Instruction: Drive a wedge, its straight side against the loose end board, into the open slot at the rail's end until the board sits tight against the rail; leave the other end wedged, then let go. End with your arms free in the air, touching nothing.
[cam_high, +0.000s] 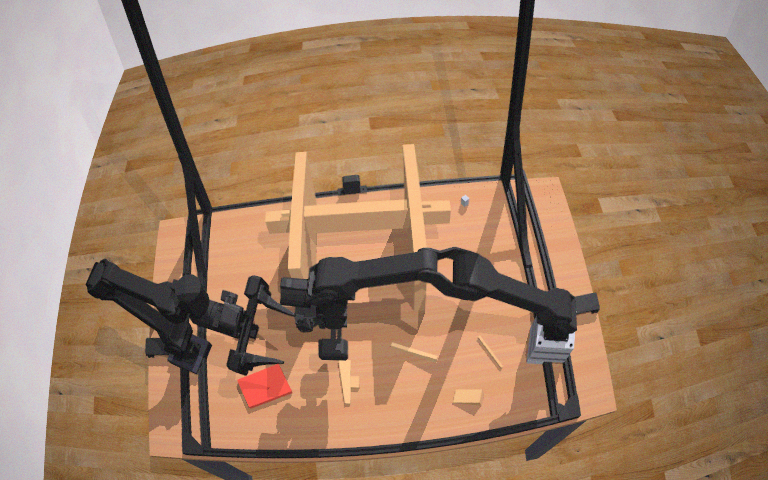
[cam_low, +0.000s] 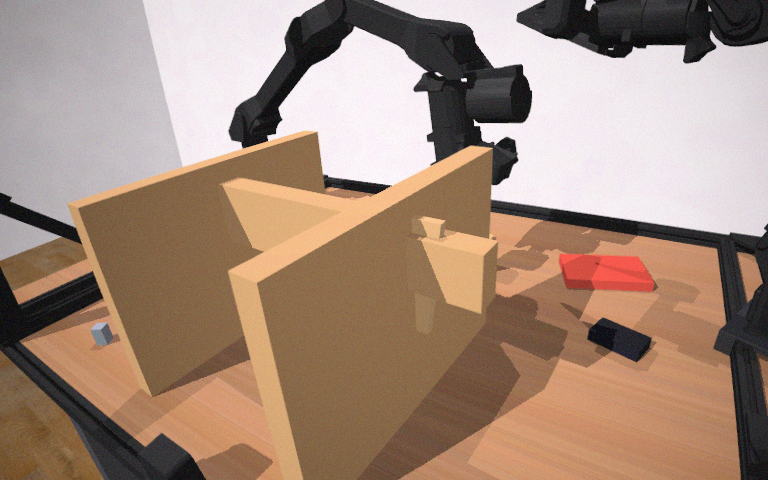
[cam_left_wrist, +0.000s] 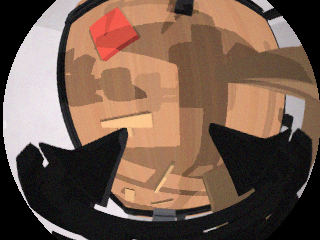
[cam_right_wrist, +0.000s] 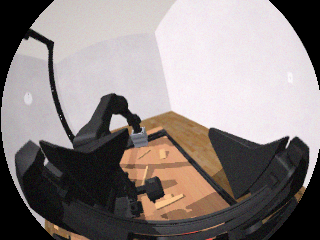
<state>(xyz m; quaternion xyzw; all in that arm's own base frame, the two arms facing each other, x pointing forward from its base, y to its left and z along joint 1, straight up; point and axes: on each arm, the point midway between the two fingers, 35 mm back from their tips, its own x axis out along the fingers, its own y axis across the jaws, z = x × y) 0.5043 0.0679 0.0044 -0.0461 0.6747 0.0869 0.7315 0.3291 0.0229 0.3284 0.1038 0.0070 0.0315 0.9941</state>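
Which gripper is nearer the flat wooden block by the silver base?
Left. The left gripper points down, between the block and the right gripper, which hangs higher, farther off.

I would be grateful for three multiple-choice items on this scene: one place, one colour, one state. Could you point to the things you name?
1. Where is the small grey cube (cam_high: 464, 200) (cam_low: 101, 334)?
A) On the red slab
B) In a gripper
C) On the table (cam_high: 368, 430) (cam_low: 623, 424) (cam_left_wrist: 200, 120) (cam_right_wrist: 172, 167)

2. What colour is the bright slab (cam_high: 264, 386) (cam_low: 608, 273) (cam_left_wrist: 114, 34)?
A) Red
B) Green
C) Blue

3. How is the right gripper (cam_high: 288, 337) (cam_low: 519, 18) (cam_right_wrist: 169, 132)?
A) Shut, empty
B) Open
C) Shut on a wedge

Key:
1 C: it sits on the wood surface.
2 A: three views show red.
3 B: its fingers stand wide apart.
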